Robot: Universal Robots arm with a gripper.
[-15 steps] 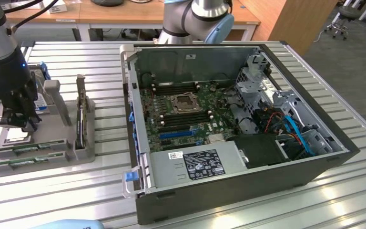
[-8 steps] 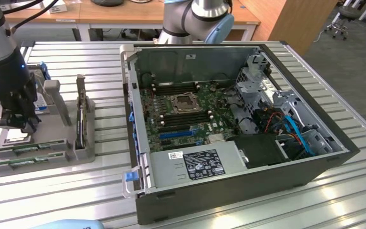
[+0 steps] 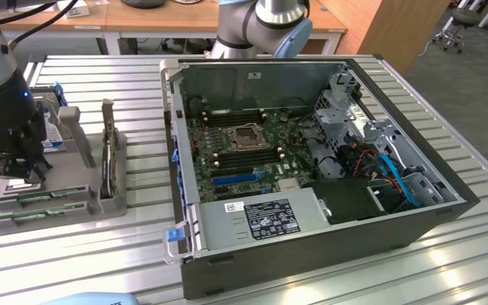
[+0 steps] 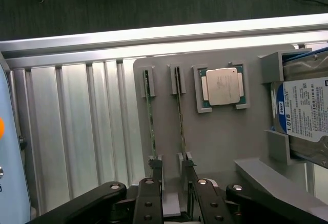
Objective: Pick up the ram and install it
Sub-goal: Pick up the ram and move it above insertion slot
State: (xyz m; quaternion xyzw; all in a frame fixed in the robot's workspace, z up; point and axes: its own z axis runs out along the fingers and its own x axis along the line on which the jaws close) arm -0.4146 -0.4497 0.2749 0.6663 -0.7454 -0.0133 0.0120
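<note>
— On the gray tray (image 4: pixel 225 137), what is sitting where?

— 2 green memory sticks are standing on edge in 2 narrow slots. The outer ram (image 4: pixel 150 116) is running nearer the tray's edge. The inner ram (image 4: pixel 179 116) is running parallel to it, closer to the tray's middle. The square silver processor (image 4: pixel 223 85) is resting in the tray's pocket just beside the inner ram. The hard drive (image 4: pixel 302 106) with the blue-and-white label is occupying the tray's end beyond that pocket.

— And the gripper (image 4: pixel 172 160)?

— It is hanging over the tray at one end of the sticks, released, its black fingers (image 4: pixel 155 183) spreading partway and clamping nothing. The inner ram's end is showing between them, near one finger. Whether anything is touching, I cannot tell.

— What is lying around the tray?

— The tray is sitting on the slatted aluminium table (image 4: pixel 77 131). The opened computer case (image 3: pixel 295 273) is standing beside the tray, on the exterior view's right, with its motherboard (image 3: pixel 244 146) showing.
</note>
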